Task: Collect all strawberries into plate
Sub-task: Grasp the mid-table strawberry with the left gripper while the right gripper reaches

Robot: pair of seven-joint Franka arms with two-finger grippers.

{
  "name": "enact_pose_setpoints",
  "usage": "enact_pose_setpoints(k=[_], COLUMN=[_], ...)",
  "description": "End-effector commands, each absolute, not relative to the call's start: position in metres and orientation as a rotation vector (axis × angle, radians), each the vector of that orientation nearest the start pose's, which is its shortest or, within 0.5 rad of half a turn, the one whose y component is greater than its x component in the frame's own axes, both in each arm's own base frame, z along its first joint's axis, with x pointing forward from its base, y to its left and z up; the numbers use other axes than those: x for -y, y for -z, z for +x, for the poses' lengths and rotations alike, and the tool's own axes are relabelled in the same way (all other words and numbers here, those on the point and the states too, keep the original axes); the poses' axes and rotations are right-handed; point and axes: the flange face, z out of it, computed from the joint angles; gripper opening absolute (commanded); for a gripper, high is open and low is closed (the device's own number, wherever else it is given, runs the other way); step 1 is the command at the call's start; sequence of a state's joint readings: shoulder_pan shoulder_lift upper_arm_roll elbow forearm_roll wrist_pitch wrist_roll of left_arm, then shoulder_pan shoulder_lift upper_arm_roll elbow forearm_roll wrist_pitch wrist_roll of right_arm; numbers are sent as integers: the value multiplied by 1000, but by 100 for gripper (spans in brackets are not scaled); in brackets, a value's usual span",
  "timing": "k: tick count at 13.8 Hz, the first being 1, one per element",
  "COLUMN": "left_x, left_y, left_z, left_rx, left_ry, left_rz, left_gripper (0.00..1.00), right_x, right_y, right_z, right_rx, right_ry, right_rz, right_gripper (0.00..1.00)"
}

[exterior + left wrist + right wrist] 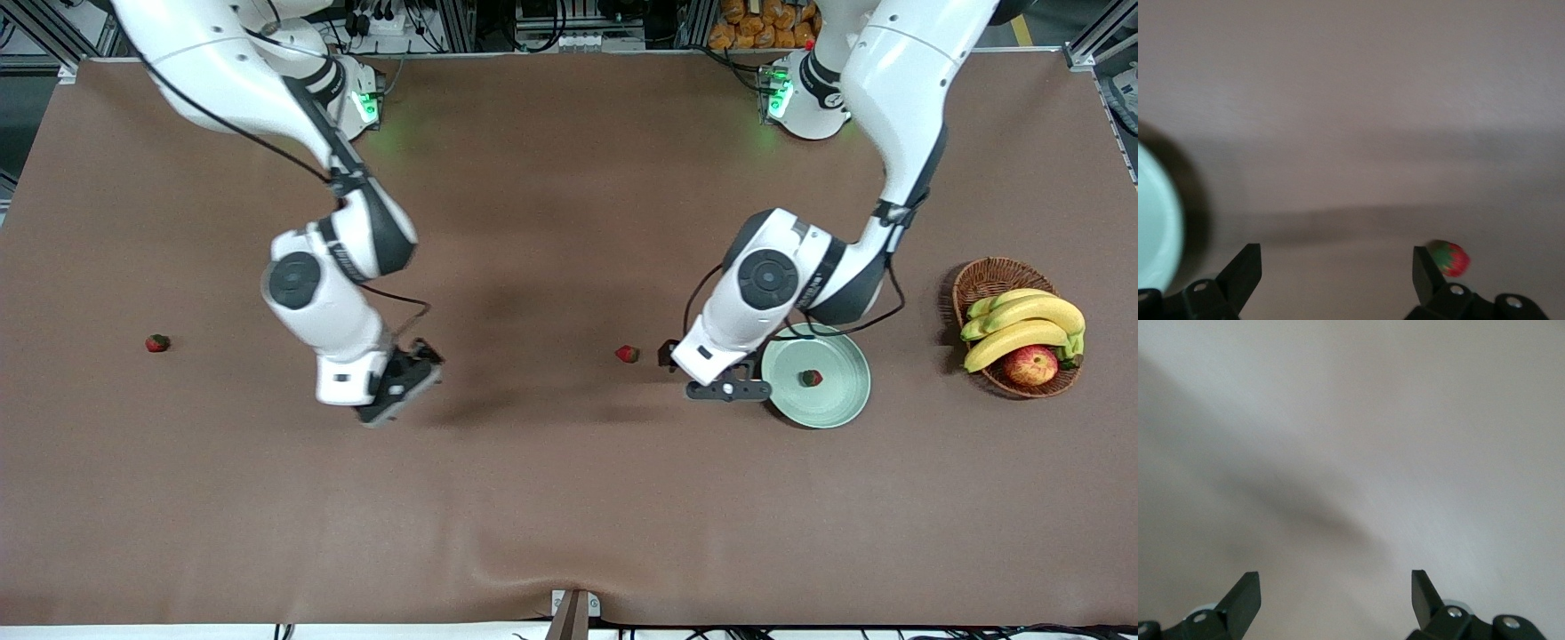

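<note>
The pale mint-green plate (pixel 836 402) lies toward the left arm's end of the table, with one strawberry (pixel 810 378) in it. A second strawberry (pixel 628 354) lies on the brown table beside the plate, toward the middle. A third strawberry (pixel 157 342) lies alone toward the right arm's end. My left gripper (pixel 686 369) is open and empty, well above the table between the plate and the second strawberry. The left wrist view shows that gripper (pixel 1337 257), that strawberry (pixel 1451 259) just outside one finger, and the plate's rim (pixel 1155 220). My right gripper (pixel 402 384) is open and empty over bare table (pixel 1337 583).
A brown wicker basket (pixel 982 280) with bananas (pixel 1022 324) and a red-yellow apple (pixel 1031 364) stands beside the plate at the left arm's end. The brown table cover (pixel 569 498) stretches wide nearer the front camera.
</note>
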State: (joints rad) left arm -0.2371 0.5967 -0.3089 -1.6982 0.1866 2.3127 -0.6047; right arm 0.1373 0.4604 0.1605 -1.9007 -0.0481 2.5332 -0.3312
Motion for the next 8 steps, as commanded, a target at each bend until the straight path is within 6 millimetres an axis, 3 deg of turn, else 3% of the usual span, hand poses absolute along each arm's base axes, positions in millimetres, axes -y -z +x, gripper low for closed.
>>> enact_pose_setpoints(k=[1,3,5,8], left_x=[353,364,388,397], left_y=[-249,-236,-235,-221], left_z=[596,593,586,585], left_rx=[-37,-54,-80,-68], left_ry=[26,8,20,52], left_rz=[-3188,-3194,-3205,-3233], left_gripper=[100,100,100,100], right_x=[-85,-7,57,167], right_y=[-290,-298,-305,-297], right_z=[569,557,550,525], right_rx=[803,703,687,653], right_ry=[131,-114,-173,-195], right_rz=[-3024,-3035,-3018,-2987], right_gripper=[100,100,100,100])
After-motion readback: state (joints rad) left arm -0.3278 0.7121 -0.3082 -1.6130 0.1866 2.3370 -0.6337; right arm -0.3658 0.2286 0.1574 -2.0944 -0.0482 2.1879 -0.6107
